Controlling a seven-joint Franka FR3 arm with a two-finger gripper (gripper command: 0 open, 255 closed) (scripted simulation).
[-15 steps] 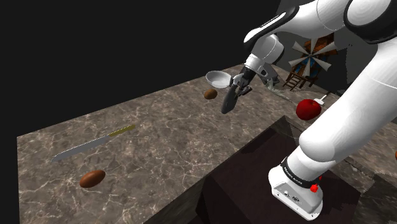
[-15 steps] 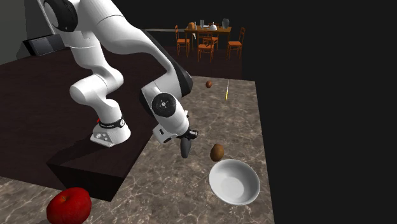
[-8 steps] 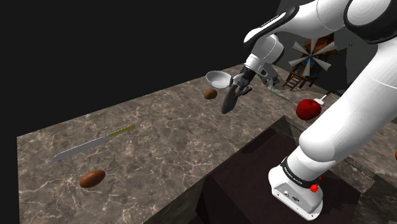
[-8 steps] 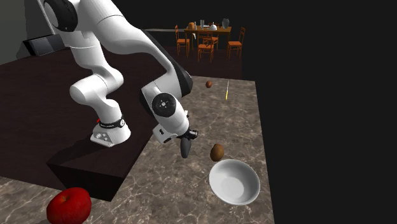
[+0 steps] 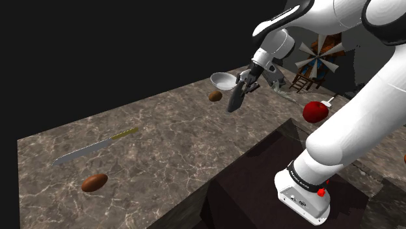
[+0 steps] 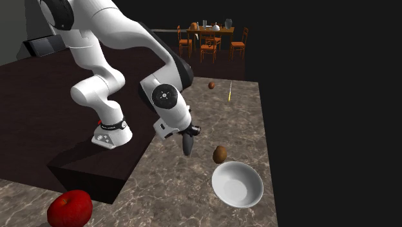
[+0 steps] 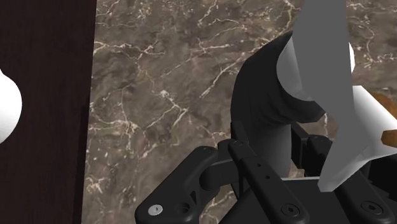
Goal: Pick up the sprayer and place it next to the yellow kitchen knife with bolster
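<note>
Marble table (image 5: pixel 169 143) w/ white arm (image 5: pixel 364 97) reaching over it. White bowl (image 5: pixel 222 80) sat at one end. Yellow-handled knife (image 5: pixel 94 147) lay well apart from bowl, twd the far end. Dark sprayer (image 5: pixel 232 103) hung just beside bowl, off the surface, end effector (image 5: pixel 243 87) clamped on its top. Best approach, probably: carry it high away from bowl, keep grip firm, lower alongside knife w/o touching the blade.

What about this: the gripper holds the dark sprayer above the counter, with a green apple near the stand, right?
The apple is red, not green, as the second exterior view shows; the gripper does hold the dark sprayer above the counter.
</note>
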